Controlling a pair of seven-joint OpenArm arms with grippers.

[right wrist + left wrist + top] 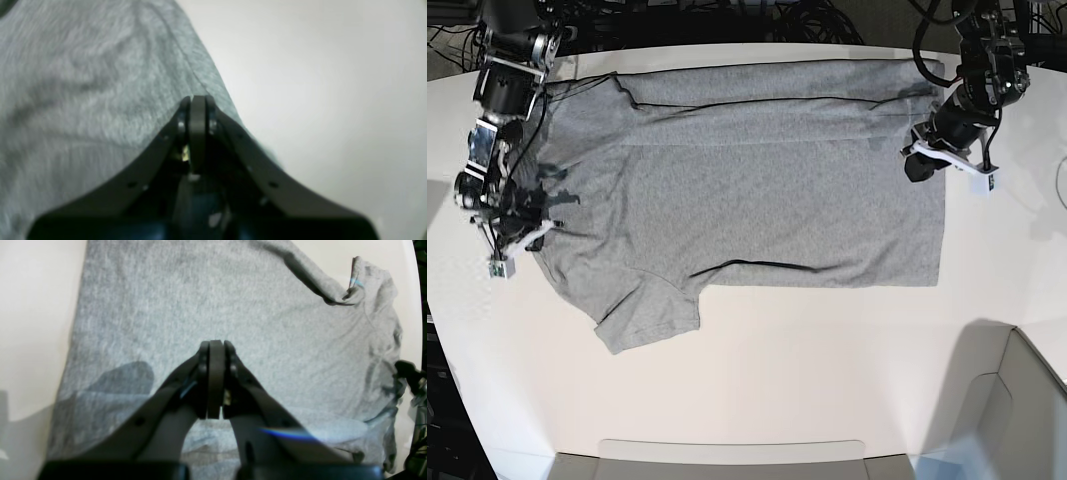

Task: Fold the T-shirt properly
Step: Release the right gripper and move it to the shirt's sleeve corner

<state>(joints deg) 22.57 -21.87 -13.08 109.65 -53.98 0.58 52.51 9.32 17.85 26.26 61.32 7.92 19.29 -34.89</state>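
The heather-grey T-shirt [757, 190] lies spread on the white table [757, 380], plain side up, with its far edge folded over. One sleeve [642, 315] points toward the front. My left gripper [215, 344] is shut and empty, and it hovers well above the shirt's body [200, 300] near the hem end; in the base view the left gripper [924, 163] is at the right. My right gripper [198, 98] is shut at the shirt's edge [213, 86], with fabric drawn up to its tips. In the base view the right gripper [512, 225] sits at the creased neck end.
The table's front edge carries a grey tray [732, 455], and a pale box [1012, 410] stands at the front right. Cables [807, 20] lie behind the table. The right arm's gripper [412, 373] shows at the right edge of the left wrist view, near the collar [358, 280].
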